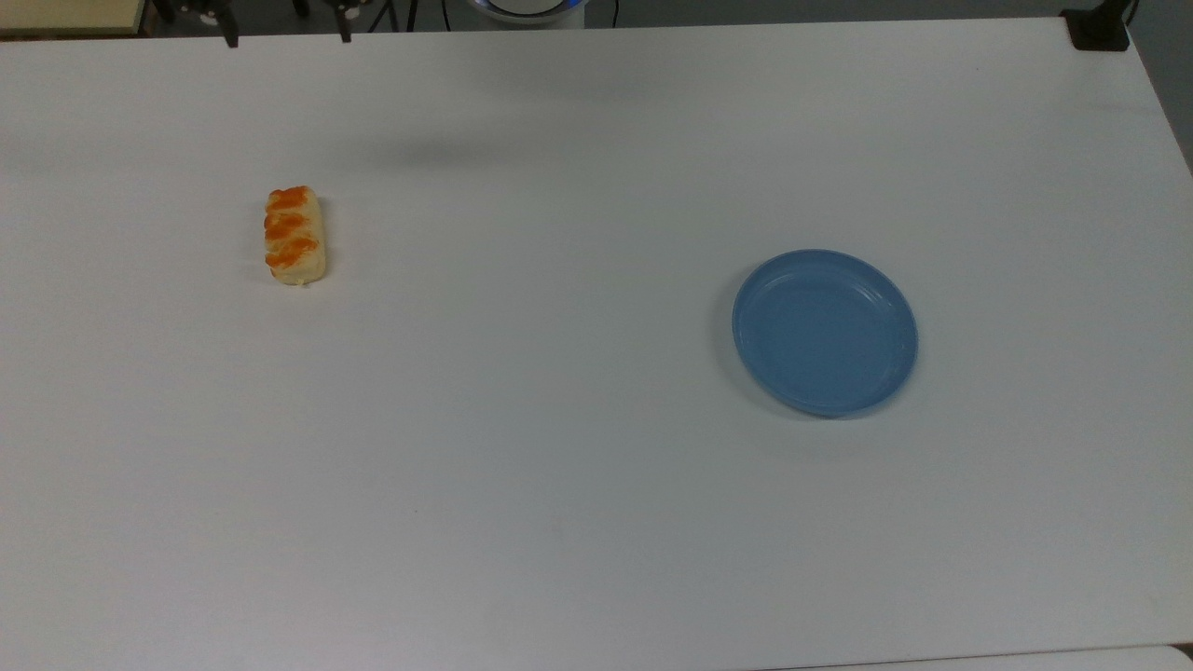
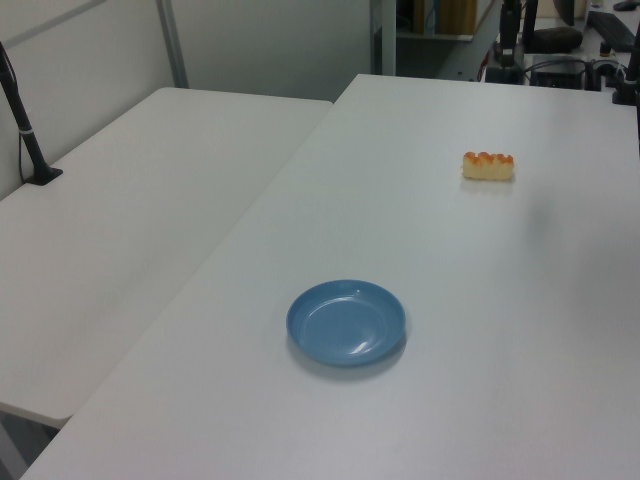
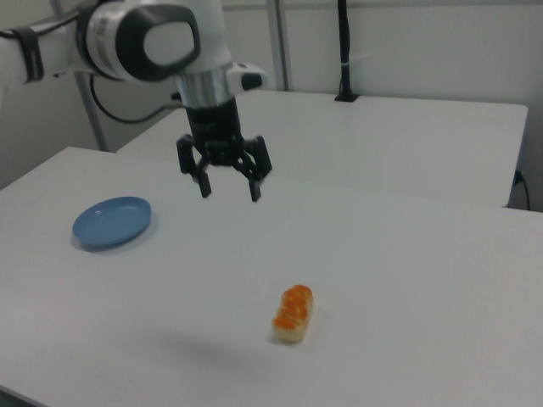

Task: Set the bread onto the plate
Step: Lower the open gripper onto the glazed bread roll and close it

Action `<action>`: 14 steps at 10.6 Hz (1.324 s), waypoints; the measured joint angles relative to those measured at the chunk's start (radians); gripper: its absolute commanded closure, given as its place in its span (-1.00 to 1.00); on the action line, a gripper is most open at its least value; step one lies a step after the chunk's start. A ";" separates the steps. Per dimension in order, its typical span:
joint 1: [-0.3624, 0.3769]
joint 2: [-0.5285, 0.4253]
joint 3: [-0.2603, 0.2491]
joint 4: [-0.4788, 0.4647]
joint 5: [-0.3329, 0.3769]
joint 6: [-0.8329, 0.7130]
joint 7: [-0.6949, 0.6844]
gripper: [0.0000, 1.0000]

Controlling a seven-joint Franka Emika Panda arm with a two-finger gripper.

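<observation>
— Well, where is the hand point(image 3: 227, 192)?
— Hanging high above the table point(image 1: 559, 447), fingers point(image 3: 254, 190) spread wide and holding nothing. At the top view's upper edge just two dark fingertips point(image 1: 229, 40) poke in, the rest cut off.
— And the bread roll point(image 1: 294, 235)?
— Lying flat on the table, well apart from the empty blue plate point(image 1: 895, 308). Its three glazed bumps look orange, and the whole roll is in plain sight in the right view.

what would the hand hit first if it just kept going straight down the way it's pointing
Probably bare table. The open hand points down, well above it, with the bread off to the right view's right; depth is uncertain.
</observation>
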 measured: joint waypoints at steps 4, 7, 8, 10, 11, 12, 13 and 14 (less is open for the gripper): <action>-0.051 -0.001 -0.006 -0.288 0.000 0.373 -0.023 -1.00; -0.082 0.049 -0.006 -0.373 0.000 0.526 -0.023 -0.99; -0.083 0.079 -0.006 -0.374 0.000 0.566 -0.023 -0.99; -0.091 0.142 -0.006 -0.374 0.000 0.624 -0.023 -0.99; -0.094 0.173 -0.007 -0.374 0.000 0.651 -0.022 -0.97; -0.094 0.198 -0.006 -0.374 0.000 0.674 -0.021 -0.86; -0.094 0.216 -0.006 -0.374 0.000 0.680 -0.021 -0.62; -0.094 0.227 -0.006 -0.372 0.000 0.680 -0.021 -0.22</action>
